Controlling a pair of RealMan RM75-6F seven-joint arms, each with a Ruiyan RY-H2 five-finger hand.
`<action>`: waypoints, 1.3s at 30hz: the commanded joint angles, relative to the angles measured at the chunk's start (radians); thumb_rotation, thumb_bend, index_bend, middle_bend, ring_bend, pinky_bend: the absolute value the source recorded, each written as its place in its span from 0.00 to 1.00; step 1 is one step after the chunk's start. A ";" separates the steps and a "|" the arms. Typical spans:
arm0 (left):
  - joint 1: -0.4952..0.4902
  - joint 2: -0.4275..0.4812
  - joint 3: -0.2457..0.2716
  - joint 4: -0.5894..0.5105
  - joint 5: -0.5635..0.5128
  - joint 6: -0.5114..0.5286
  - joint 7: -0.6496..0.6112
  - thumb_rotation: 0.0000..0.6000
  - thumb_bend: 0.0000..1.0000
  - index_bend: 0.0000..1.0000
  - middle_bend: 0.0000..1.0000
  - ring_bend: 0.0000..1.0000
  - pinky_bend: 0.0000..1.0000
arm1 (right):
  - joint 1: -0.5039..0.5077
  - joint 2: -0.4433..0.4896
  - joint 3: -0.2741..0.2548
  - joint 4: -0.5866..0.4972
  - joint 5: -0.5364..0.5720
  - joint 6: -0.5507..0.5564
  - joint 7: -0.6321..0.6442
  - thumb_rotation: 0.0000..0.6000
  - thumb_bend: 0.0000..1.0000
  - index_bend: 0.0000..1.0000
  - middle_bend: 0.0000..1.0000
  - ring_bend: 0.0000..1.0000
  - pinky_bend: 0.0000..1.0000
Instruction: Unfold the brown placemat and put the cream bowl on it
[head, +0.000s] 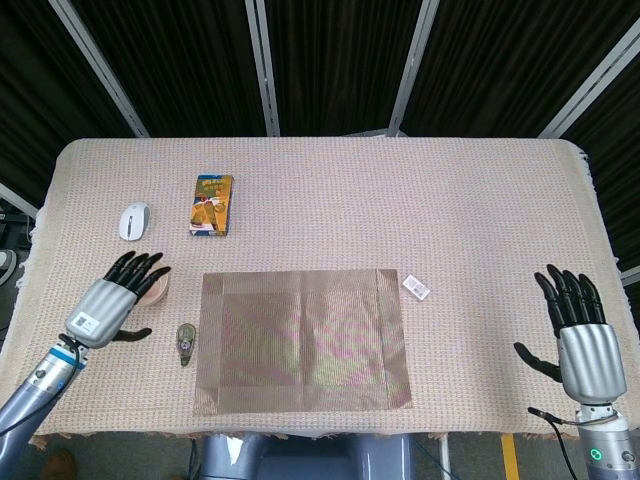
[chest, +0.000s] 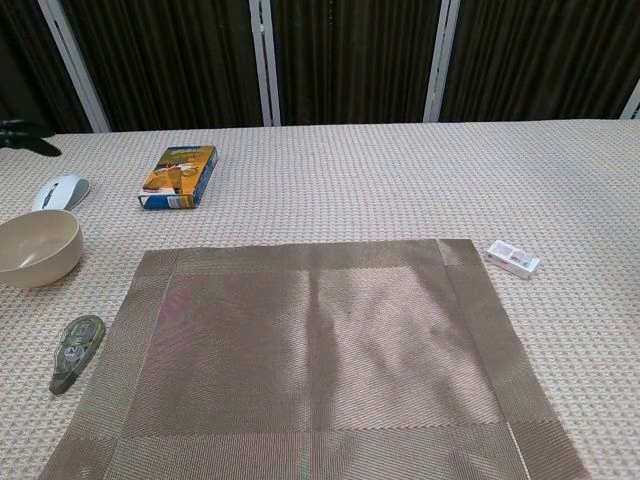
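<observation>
**Left hand above the bowl, placemat flat on the table**

The left hand (head: 108, 301) hovers over the cream bowl (chest: 38, 247), fingers spread apart and holding nothing; in the head view it covers most of the bowl, and whether it touches the rim cannot be told. In the chest view only dark fingertips (chest: 28, 136) show at the left edge.

The right hand (head: 581, 332) is raised well to the right of the bowl, past the right side of the brown placemat (head: 303, 340), fingers apart and empty.

The placemat lies unfolded and flat, just right of the bowl. A small green tape dispenser (chest: 76, 352) lies between bowl and placemat, on the near side. Behind the bowl sits a white mouse (head: 133, 221), with a blue-and-orange box (head: 212, 204) to the mouse's right. A small white packet (head: 416, 288) lies just off the placemat's far right corner.
</observation>
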 joint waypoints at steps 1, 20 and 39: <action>0.015 -0.088 -0.031 0.220 -0.064 -0.072 -0.126 1.00 0.00 0.20 0.00 0.00 0.00 | 0.001 -0.004 0.000 0.002 0.001 -0.004 -0.008 1.00 0.00 0.00 0.00 0.00 0.00; 0.027 -0.257 -0.027 0.517 -0.050 -0.157 -0.231 1.00 0.29 0.43 0.00 0.00 0.00 | 0.006 -0.011 0.001 0.010 0.010 -0.019 -0.020 1.00 0.00 0.00 0.00 0.00 0.00; 0.021 -0.232 -0.076 0.435 -0.029 -0.092 -0.199 1.00 0.42 0.62 0.00 0.00 0.00 | 0.005 -0.007 0.002 0.008 0.011 -0.017 -0.011 1.00 0.00 0.00 0.00 0.00 0.00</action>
